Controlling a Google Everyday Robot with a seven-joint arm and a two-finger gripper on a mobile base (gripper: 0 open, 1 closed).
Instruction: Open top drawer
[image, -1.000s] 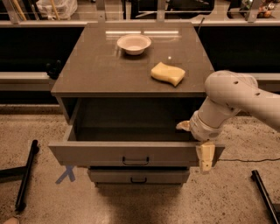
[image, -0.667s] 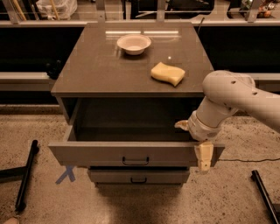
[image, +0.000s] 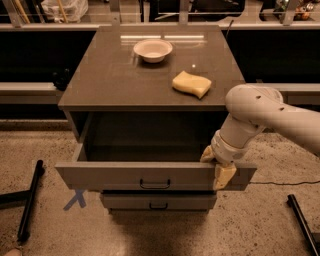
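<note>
Camera view, entries as I read them from the console.

1. Gripper (image: 215, 170), at 4 o'clock from frame centre. Cream, blunt fingers straddle the upper edge of the drawer front near its right end, one finger inside the box and one on the outer face. The white, smooth, rounded arm (image: 260, 112) comes in from 3 o'clock.

2. Top drawer (image: 125, 176), at 6 o'clock below the cabinet top. It stands pulled well out, its dark interior exposed and apparently bare. The front is flat, matte and grey-brown, with a small dark loop handle (image: 155, 184) at its centre. I judge the task essentially done.

3. Cabinet (image: 125, 80). Smooth brown top with a faint sheen.

4. Bowl (image: 153, 50), at 12 o'clock on the top. Pale, round and shallow, probably hard plastic or ceramic.

5. Sponge (image: 191, 84), at 1 o'clock. Yellow, soft-looking, with a wavy outline.

6. Lower drawer (image: 130, 201), shut, directly beneath the open one.

7. Floor (image: 250, 225), speckled terrazzo. A blue tape cross (image: 75, 199) lies at 8 o'clock.

Risks, in my judgement:
- A grip here would be off-centre, so further pulling could rack the drawer sideways and jam its runners.
- Hauling past the stop could drag the whole cabinet or drop the drawer.
- Lifting away before the fingers release would wrench the front panel.
</note>
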